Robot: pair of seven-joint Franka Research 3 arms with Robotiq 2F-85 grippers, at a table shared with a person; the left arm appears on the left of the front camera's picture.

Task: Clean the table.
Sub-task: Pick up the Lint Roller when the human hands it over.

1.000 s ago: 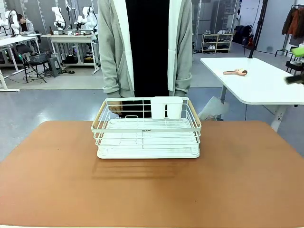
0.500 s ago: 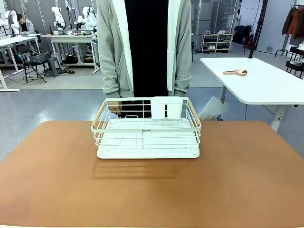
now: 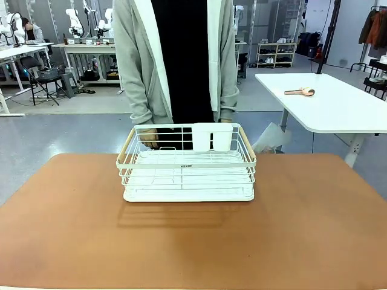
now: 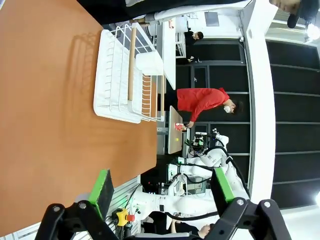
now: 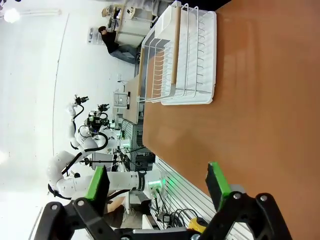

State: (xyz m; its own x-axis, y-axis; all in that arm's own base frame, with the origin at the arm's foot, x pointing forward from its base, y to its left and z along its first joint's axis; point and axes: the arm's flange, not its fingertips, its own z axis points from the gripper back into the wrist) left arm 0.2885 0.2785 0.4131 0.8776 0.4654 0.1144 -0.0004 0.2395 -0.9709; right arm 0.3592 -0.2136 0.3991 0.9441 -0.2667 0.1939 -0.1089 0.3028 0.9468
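Reddish-brown desk (image 3: 72,229), one, spans the foreground and carries one white wire rack (image 3: 187,166) near its far edge. One person (image 3: 181,60) in a grey cardigan stands just behind the rack, hands partly hidden by its wires. Grey workshop floor lies beyond, with one white-topped table (image 3: 326,103) at right. Both the left jaws and the right jaws gape wide, gripping nothing.

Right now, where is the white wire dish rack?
In the front view, the white wire rack sits mid-width on the far half of the reddish-brown table, directly before the person in a grey cardigan.
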